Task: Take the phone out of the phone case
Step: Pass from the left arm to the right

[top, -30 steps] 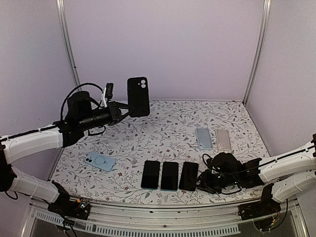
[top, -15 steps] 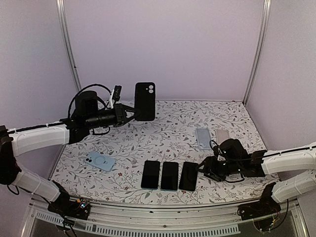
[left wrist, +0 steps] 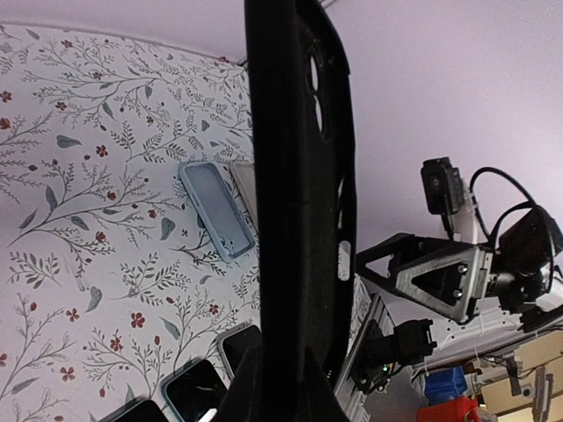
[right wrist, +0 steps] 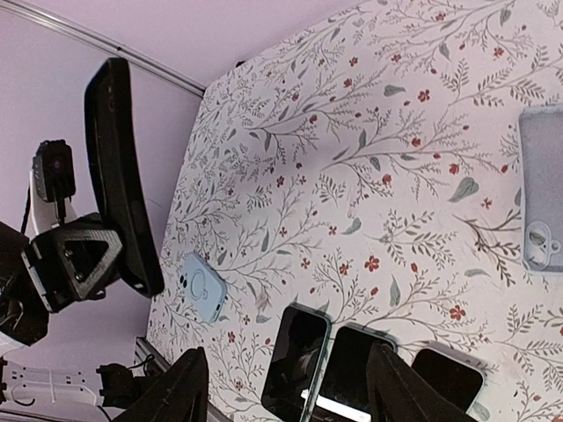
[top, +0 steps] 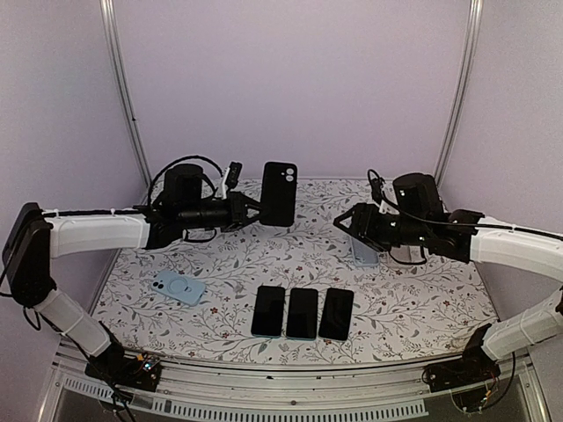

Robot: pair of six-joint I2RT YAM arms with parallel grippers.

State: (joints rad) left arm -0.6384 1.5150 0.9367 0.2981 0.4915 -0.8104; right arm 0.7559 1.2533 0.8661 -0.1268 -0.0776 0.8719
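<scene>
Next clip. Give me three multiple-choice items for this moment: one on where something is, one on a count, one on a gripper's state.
1. Where is the black cased phone? A: lying flat. B: held upright in the air by the left gripper. C: under the right arm.
2. How many phones lie in a row near the table's front edge? A: two. B: three. C: five.
3. The right gripper is: A: open and empty. B: shut on a phone. C: shut on a case.
Answers: B, the left gripper clamps it above the table. B, three dark screens lie side by side. A, the right wrist view shows its fingers apart with nothing between them.
</scene>
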